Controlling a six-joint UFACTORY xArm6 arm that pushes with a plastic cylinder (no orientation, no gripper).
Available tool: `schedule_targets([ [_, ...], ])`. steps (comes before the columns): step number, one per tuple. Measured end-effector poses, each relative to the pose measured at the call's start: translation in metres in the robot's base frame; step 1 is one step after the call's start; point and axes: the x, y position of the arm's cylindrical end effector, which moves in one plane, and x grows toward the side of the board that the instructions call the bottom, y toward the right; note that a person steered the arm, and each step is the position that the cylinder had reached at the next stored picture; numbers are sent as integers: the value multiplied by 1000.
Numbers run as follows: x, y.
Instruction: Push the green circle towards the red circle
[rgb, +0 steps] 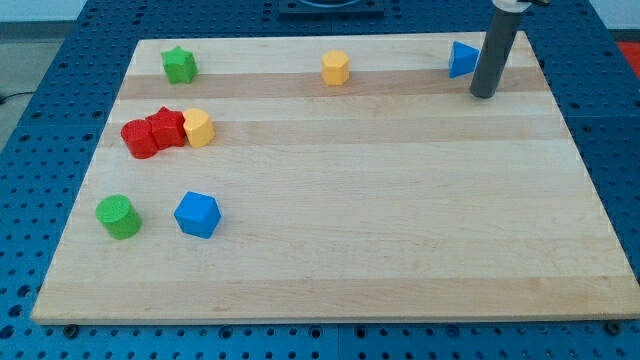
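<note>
The green circle (118, 216) sits near the board's left edge, low in the view. The red circle (139, 138) lies above it at the left, touching a red star-like block (167, 127), which touches a yellow block (199, 128). My tip (483, 94) is at the view's top right, far from both circles, just right of and below a blue triangle (461, 61).
A blue block (197, 214) sits just right of the green circle. A green star (179, 65) is at the top left and a yellow hexagon (336, 68) at the top middle. The wooden board (400, 220) lies on a blue perforated table.
</note>
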Motion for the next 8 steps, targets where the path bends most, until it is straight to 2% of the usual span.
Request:
schedule_targets([
  [3,0,1],
  [5,30,-53],
  [6,89,-84],
  [8,206,-213],
])
